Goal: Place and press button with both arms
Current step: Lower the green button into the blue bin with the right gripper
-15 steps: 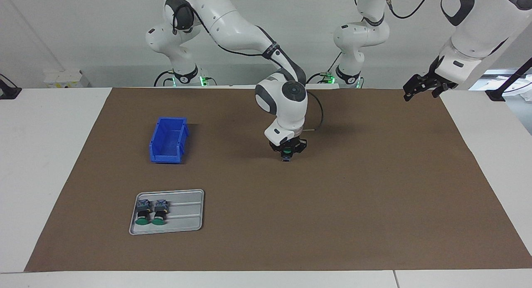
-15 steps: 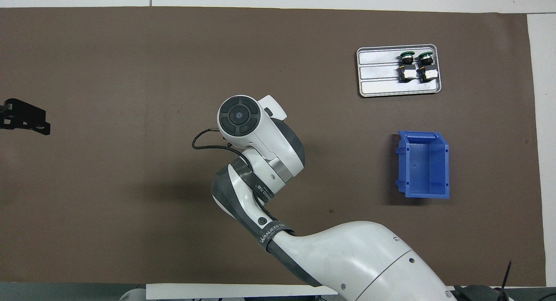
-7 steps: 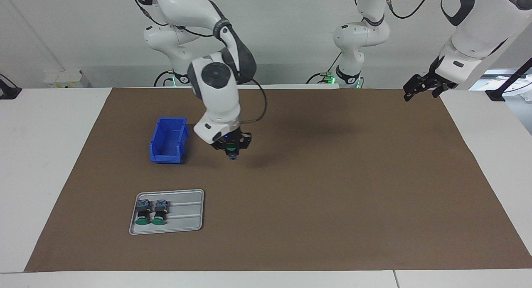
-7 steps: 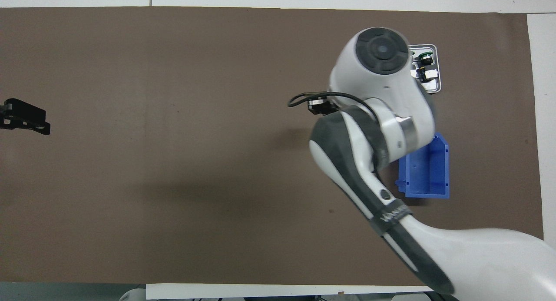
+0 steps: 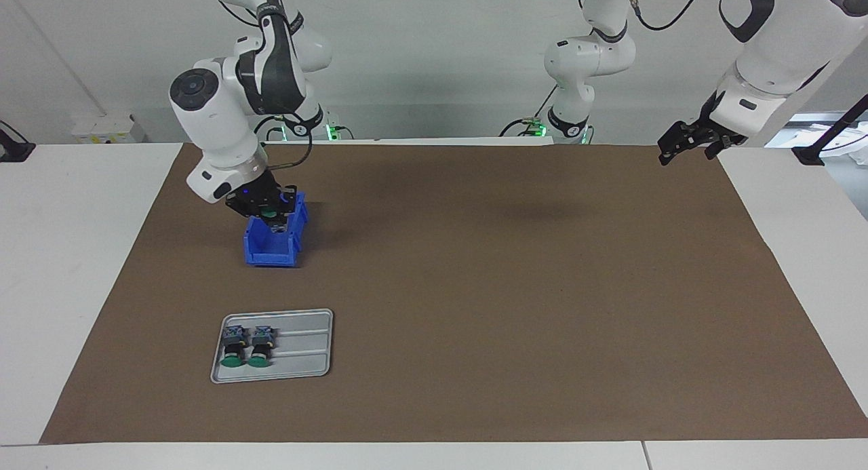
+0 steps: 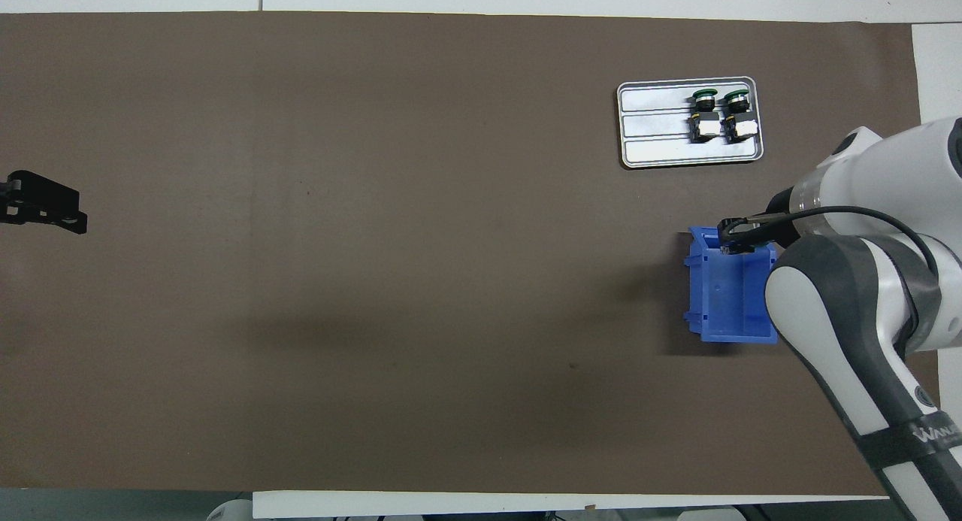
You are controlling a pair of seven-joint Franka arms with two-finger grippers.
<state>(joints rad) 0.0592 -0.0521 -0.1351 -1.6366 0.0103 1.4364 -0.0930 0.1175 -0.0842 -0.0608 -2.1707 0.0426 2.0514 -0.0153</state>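
Observation:
My right gripper [image 5: 271, 217] is shut on a button [image 5: 270, 214]; its green cap shows between the fingers. It hangs over the end of the blue bin [image 5: 272, 251] that is farther from the robots, just above the rim. In the overhead view the right arm's wrist hides only part of the gripper, and the bin [image 6: 730, 310] shows beside it. Two more buttons [image 5: 247, 346] lie side by side in a grey tray [image 5: 305, 351], also seen in the overhead view [image 6: 720, 115]. My left gripper [image 5: 681, 148] waits in the air over the mat's edge at the left arm's end.
The brown mat [image 5: 515, 307] covers most of the white table. The tray [image 6: 654, 141] lies farther from the robots than the bin, at the right arm's end. The left gripper [image 6: 43, 204] shows at the overhead view's edge.
My right arm has swung from the middle of the mat toward its own end of the table, carrying the button to over the blue bin. The left arm has not moved.

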